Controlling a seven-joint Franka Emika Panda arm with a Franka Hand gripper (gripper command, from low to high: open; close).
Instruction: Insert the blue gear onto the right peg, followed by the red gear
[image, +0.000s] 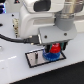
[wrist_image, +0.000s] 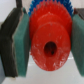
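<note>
Tool (image: 54, 49) low in the middle of the exterior frame, clenched on the red gear (wrist_image: 48, 44), whose sides its teal pads (wrist_image: 22, 45) press. Red gear sits right over the blue gear (image: 50, 56), which lies on the grey plate (image: 35, 59) on the white worktop (image: 15, 67); a dark peg is visible left of the gears.

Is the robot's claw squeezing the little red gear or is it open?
Shut on the red gear: both fingers of the gripper press its sides, above the blue gear.
</note>
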